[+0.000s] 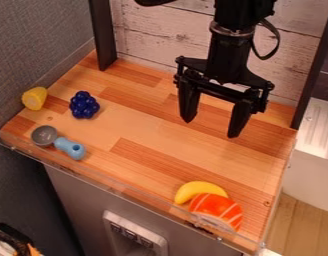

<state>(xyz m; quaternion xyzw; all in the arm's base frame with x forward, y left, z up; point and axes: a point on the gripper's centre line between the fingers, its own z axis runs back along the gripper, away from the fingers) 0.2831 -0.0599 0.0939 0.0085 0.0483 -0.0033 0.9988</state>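
1. Stretching beneath everything, the wooden counter (pixel 143 132) carries all the loose things, most of them toward its left or near edge.
2. Above its far right part hangs the black gripper (pixel 211 128) of the one arm, fingers pointing down and spread wide, nothing between them.
3. At the near right, beside the clear lip, sits the orange piece with pale stripes (pixel 218 207), just on the near side of the banana.
4. Well away at the near left lies the spoon (pixel 44 135), grey bowl to the left and blue handle to the right.
5. The banana (pixel 195 190) looks nearest the gripper, lying well apart toward the near edge. Its curved long axis runs mostly left to right, roughly along the line between the fingertips.
6. Left of the gripper are the dark blue grapes (pixel 84 105).
7. Farther left rests the yellow lemon (pixel 34 98).
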